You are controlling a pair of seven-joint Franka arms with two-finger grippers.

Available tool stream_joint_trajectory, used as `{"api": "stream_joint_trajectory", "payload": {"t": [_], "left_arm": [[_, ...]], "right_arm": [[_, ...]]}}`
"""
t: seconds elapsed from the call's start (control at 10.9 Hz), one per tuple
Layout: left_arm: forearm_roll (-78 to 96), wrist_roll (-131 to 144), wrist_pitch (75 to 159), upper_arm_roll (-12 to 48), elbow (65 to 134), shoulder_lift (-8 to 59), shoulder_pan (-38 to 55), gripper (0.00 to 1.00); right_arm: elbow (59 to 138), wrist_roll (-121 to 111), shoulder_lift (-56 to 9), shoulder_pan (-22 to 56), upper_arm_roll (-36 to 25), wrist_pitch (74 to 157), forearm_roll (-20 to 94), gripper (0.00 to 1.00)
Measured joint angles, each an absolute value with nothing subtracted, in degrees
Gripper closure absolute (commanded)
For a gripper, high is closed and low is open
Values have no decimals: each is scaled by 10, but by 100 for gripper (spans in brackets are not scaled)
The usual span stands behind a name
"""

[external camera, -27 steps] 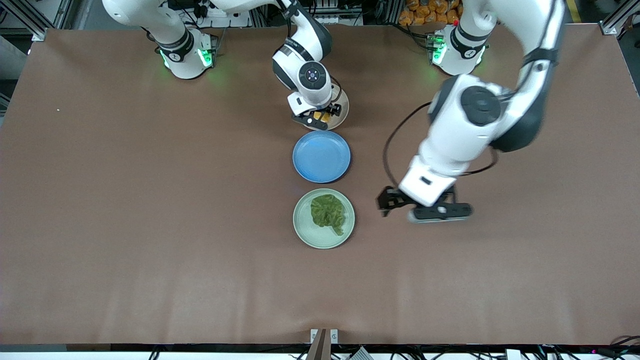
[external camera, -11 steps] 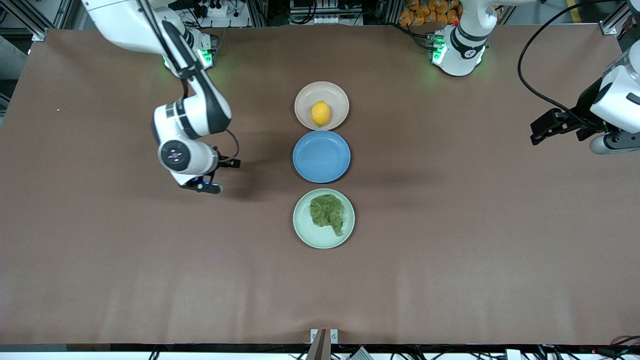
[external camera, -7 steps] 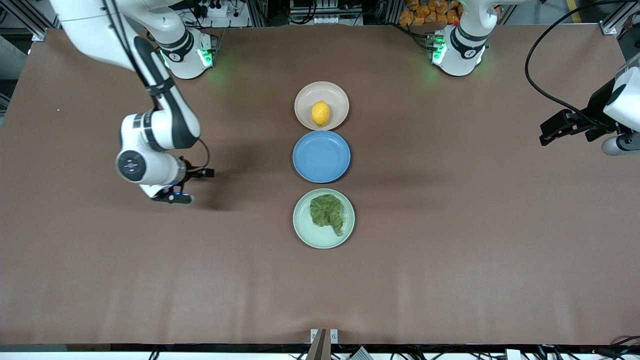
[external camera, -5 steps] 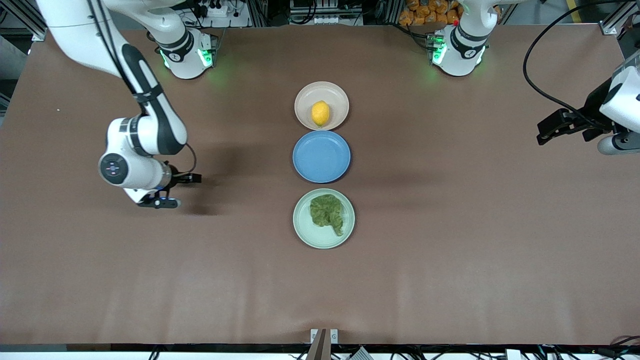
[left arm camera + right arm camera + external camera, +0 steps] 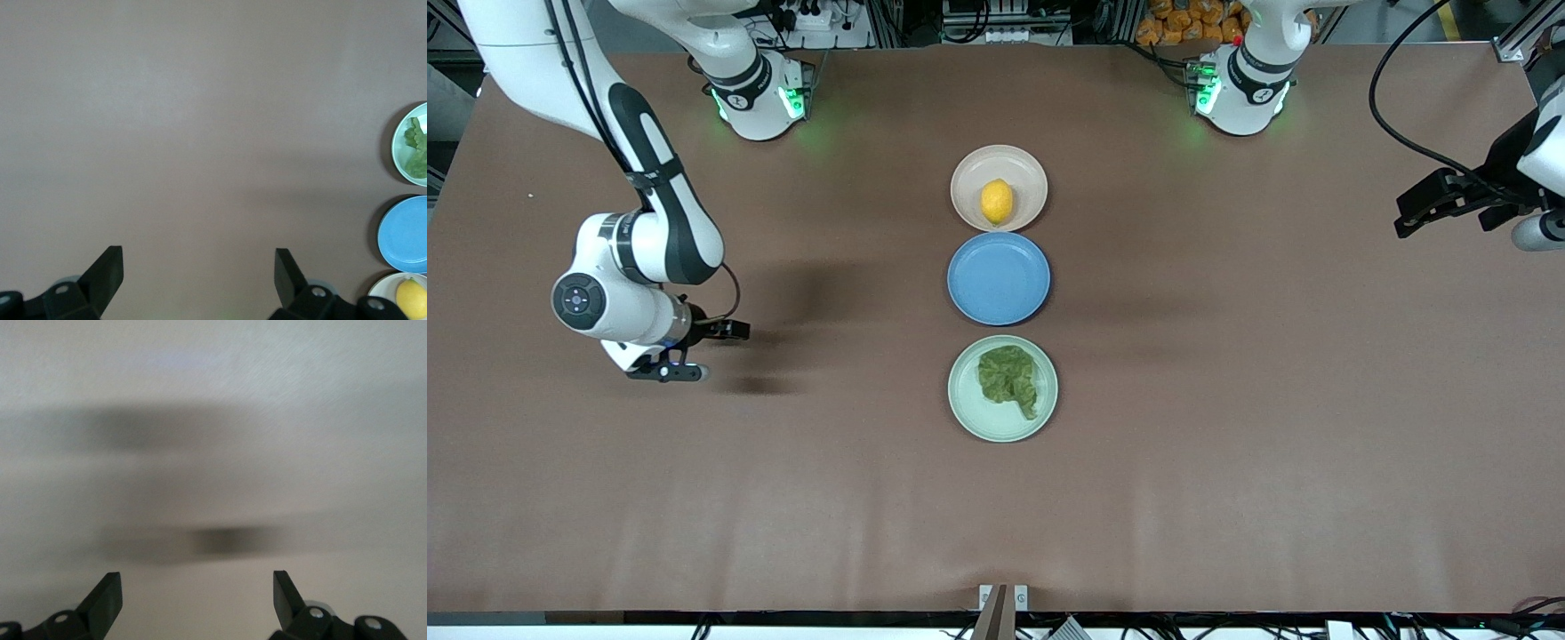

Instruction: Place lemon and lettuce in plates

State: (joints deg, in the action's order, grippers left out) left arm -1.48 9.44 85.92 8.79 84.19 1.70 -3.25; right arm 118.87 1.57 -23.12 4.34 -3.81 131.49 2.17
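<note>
Three plates sit in a row at the middle of the table (image 5: 1227, 498), their rims almost touching. The beige-pink plate (image 5: 966, 180) lies farthest from the front camera, and the lemon (image 5: 997, 201) rests inside it, near its centre. Next comes the blue plate (image 5: 999, 278), with nothing in it. Nearest the camera is the mint green plate (image 5: 969, 404), which carries the lettuce (image 5: 1009, 377) – a crinkled dark green leaf whose short stem points toward the camera.

The right gripper (image 5: 685, 351) hangs low over bare table toward the right arm's end, well apart from the plates; its fingers (image 5: 107, 600) stand wide apart with nothing between them, and its shadow falls on the brown cloth just beneath. The left gripper (image 5: 1458, 200) is up over bare table at the left arm's end, partly cut by the edge of the front view. Its wrist view shows both fingers (image 5: 105, 277) spread and empty – with all three plates lined up at the edge of that picture, the lemon (image 5: 412, 298) and the lettuce (image 5: 417, 148) each in its own plate
</note>
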Motion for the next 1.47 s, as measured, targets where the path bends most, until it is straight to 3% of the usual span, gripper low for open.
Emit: {"api": "stream_joint_trajectory", "payload": {"t": [0.46,0.64,1.01,1.2,1.47], "left_arm": [[-15,94,857,88,841,16,-33,0],[-15,94,857,88,841,16,-33,0],[-15,94,856,89,840,16,-34,0],[-15,94,856,89,840,16,-34,0],[-15,94,856,91,840,16,-34,0]], "right_arm": [[1196,9,-201,22,-38,1332,6,0],[1226,9,-145,22,-36,1325,6,0],[1243,9,-18,22,-33,1230,3,0],[1213,9,20,22,-28,1176,3,0],[1089,9,28,22,-28,1069,3,0]]}}
